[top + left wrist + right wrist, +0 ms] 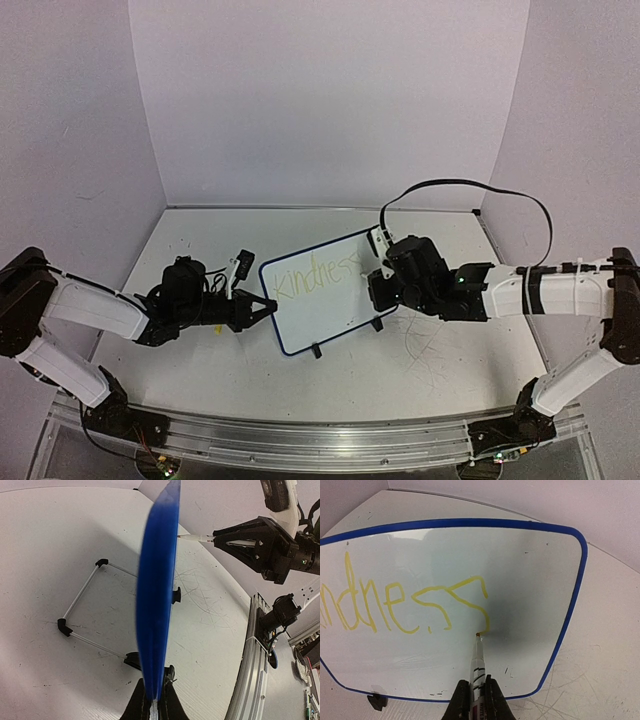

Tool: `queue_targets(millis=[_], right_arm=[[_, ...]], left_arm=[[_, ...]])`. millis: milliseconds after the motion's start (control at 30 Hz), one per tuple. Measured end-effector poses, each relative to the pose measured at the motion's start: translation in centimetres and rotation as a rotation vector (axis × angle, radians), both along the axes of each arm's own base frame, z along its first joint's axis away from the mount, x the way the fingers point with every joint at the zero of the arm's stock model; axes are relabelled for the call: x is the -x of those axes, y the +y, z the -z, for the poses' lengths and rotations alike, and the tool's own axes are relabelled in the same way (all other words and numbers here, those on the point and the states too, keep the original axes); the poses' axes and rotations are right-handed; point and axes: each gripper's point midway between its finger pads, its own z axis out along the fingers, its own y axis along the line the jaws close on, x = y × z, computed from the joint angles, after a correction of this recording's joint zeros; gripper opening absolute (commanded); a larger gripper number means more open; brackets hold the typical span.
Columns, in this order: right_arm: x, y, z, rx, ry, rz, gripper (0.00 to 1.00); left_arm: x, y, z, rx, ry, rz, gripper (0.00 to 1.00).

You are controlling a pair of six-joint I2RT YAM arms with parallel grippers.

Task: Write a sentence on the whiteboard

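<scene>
The whiteboard (322,292), blue-framed with black wire feet, stands tilted at the table's middle. My left gripper (268,308) is shut on its left edge; in the left wrist view the board's blue edge (157,605) runs straight up from my left gripper (156,702). My right gripper (477,700) is shut on a white marker (478,662). The marker's tip touches the board (530,595) at the tail of the last "s". The sentence (410,602) in yellow-green reads "ndness" in this view and "kindness" (315,275) from above.
The board's wire stand (82,605) rests on the scuffed white tabletop (430,350). Grey scratch marks (200,587) lie to the board's right. An aluminium rail (320,440) runs along the near table edge. Purple walls close in the back and sides.
</scene>
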Motion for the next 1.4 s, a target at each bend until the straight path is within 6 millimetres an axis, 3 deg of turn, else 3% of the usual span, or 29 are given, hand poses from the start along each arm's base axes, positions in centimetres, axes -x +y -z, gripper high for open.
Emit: queue_targets(millis=[200, 300, 400, 533, 633, 700, 800, 967, 1133, 1400], right_arm=[[0.3, 0.8, 0.0, -0.009, 0.004, -0.025, 0.00], [0.5, 1.1, -0.9, -0.035, -0.010, -0.042, 0.00], [1.3, 0.0, -3.9, -0.092, -0.070, -0.054, 0.00], [3.0, -2.6, -9.5, -0.176, -0.198, -0.073, 0.00], [3.6, -2.8, -10.8, -0.178, -0.236, -0.115, 0.00], [3.9, -1.9, -9.9, -0.144, -0.222, -0.170, 0.00], [4.6, 0.2, -7.0, -0.074, -0.169, -0.274, 0.00], [7.1, 3.3, -3.9, -0.022, -0.109, -0.422, 0.00], [9.1, 5.9, -3.1, -0.017, -0.086, -0.524, 0.00], [10.3, 9.5, -1.4, 0.013, -0.068, -0.598, 0.00]], left_arm=[[0.0, 0.1, 0.0, -0.005, 0.001, -0.006, 0.00], [0.0, 0.1, 0.0, -0.006, 0.000, -0.005, 0.00], [0.0, 0.1, 0.0, -0.006, 0.000, -0.005, 0.00], [0.0, 0.1, 0.0, -0.007, 0.000, -0.005, 0.00], [0.1, 0.3, -0.1, -0.010, 0.001, -0.008, 0.00], [0.1, 0.3, -0.1, -0.014, -0.001, -0.010, 0.00], [0.1, 0.4, -0.1, -0.019, -0.003, -0.010, 0.00], [0.1, 0.4, 0.0, -0.024, -0.012, -0.007, 0.00], [0.1, 0.4, 0.1, -0.027, -0.011, -0.006, 0.00], [0.0, 0.2, -0.1, -0.025, -0.015, -0.004, 0.00]])
